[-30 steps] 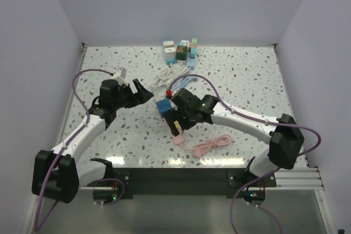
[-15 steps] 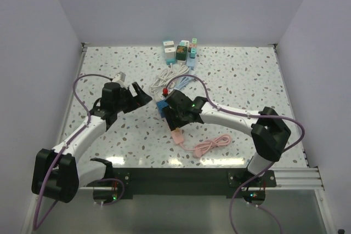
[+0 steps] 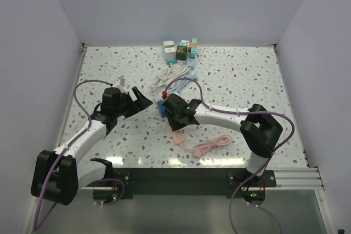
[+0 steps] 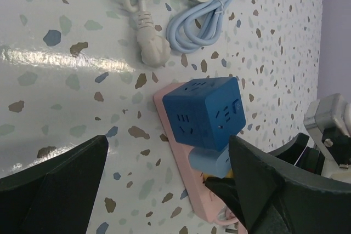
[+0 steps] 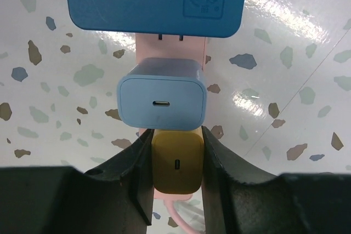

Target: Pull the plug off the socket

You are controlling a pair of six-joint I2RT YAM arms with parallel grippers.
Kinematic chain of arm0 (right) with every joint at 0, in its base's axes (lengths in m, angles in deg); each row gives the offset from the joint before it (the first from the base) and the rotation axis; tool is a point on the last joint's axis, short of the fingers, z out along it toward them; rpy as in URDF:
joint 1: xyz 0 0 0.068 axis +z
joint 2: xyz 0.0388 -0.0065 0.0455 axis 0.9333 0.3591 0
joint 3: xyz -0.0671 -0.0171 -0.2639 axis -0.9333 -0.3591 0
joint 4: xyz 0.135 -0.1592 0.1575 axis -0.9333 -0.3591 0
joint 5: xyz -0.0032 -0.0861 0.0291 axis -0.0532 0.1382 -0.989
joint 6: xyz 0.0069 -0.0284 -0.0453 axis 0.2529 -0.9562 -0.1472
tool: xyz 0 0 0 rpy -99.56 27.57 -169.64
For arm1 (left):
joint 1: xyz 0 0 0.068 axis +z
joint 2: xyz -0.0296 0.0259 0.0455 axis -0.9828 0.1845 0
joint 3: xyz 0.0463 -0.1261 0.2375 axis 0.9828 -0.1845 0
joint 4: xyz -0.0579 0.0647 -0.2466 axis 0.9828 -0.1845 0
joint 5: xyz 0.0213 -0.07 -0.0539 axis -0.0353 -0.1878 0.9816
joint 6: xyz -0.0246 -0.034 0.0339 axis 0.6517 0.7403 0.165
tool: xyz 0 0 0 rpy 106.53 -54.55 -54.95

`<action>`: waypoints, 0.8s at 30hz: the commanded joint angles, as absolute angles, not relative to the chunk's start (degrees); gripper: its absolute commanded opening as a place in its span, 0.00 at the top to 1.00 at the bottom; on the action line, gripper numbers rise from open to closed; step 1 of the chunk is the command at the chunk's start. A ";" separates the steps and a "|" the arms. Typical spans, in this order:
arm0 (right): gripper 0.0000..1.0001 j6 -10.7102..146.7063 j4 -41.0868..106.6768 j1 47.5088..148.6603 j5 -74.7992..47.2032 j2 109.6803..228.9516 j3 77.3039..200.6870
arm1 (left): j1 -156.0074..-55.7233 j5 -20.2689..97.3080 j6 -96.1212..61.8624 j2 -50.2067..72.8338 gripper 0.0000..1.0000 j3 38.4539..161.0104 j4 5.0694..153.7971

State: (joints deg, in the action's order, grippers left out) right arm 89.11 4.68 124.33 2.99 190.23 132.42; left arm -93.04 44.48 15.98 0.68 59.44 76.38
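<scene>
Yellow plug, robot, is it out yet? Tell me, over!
Right gripper shut on yellow plug. Plug not yet out of pink strip. Left gripper open, empty. Light blue charger crowds it closely.

Robotics lab test cell, plain white walls [image 3: 181,4], speckled tabletop [image 3: 247,75], metal mounting rail [image 3: 299,177] at near edge

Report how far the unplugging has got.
Done: the right gripper brackets the yellow plug, a finger against each side. In hand: the grip only; the plug sits in the pink power strip, next to the light blue charger. Left: pulling it out. The left gripper hovers open near the blue cube adapter, bracing nothing.
</scene>
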 commanded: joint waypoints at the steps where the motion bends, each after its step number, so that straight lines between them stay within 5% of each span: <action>1: 1.00 92.38 8.34 122.93 2.13 185.18 131.39 | -93.52 48.26 18.39 -0.20 0.04 57.19 83.20; 11: 1.00 108.28 21.07 110.98 -16.69 181.66 122.95 | -98.51 50.56 23.41 2.35 0.04 53.93 89.98; 24: 1.00 117.96 27.85 109.13 -22.33 184.30 121.28 | -110.74 46.17 20.60 14.39 0.11 56.74 94.20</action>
State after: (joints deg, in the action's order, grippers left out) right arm 112.82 21.38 109.75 -18.76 184.64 121.25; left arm -110.63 48.50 22.71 14.12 54.72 90.59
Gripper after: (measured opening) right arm 0.353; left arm 0.898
